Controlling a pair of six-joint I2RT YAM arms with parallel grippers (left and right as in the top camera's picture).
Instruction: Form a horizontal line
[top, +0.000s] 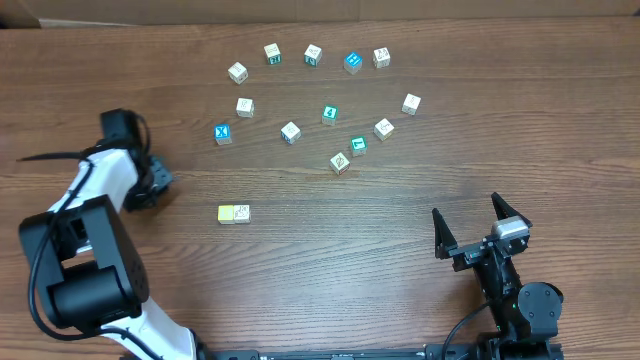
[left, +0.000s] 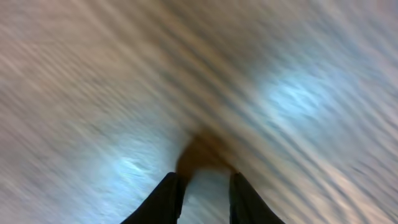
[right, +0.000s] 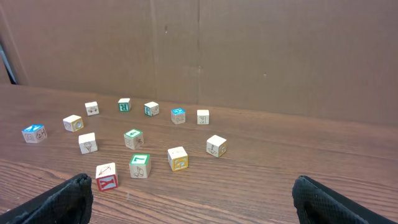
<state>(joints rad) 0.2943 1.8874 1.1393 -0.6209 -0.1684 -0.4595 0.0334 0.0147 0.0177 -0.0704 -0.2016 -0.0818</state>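
Two cubes lie side by side and touching on the table: a pale yellow cube (top: 227, 213) and a white cube (top: 242, 213), making a short horizontal row. A green cube with a white mark (top: 357, 145) (right: 139, 165) sits in the scattered group further back, next to a white cube with a drawing (top: 340, 162) (right: 106, 176). My left gripper (top: 160, 182) (left: 204, 196) is left of the row, well apart from it. Its wrist view is blurred, with a narrow gap and nothing between the fingers. My right gripper (top: 467, 210) stands wide open and empty at the front right.
Several other cubes are scattered across the back of the table, among them a blue cube (top: 222, 133), another blue cube (top: 352, 62) and a teal-green cube (top: 329, 114). A cardboard wall (right: 249, 50) stands behind the table.
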